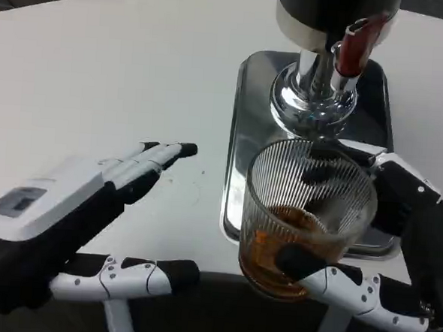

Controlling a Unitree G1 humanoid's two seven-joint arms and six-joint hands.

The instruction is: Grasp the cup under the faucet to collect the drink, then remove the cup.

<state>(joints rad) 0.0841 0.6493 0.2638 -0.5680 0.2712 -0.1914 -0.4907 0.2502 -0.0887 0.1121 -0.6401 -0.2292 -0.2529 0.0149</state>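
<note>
My right fingers point(306, 260) are wrapped round the cup point(306, 216): one black tip presses the near side of the glass low down, and others show dark through the ribbed wall on the far side. So the right hand point(395, 222) holds the cup, its white and black back lying off to the right of the glass.

The cup is clear, ribbed with fine upright lines, and stands upright or nearly so. There is amber drink point(280, 252) in the bottom part of it, well short of the rim. Its base hangs well above the tray. It overlaps the near edge of the tray point(242, 137), and its mouth is just on my side of the faucet.

The faucet point(317, 74) rises from the middle of the tray on a chrome base, with a dark body at the top and a red handle point(354, 46) on its right side.

My left fingers point(158, 158) are stretched out flat and close together, with the thumb below them pointing right, and nothing is in them. The left hand point(61, 209) hovers over the bench point(114, 69), left of the tray and apart from the cup. The bench is white, and the tray is a shiny metal rectangle lying on it.
</note>
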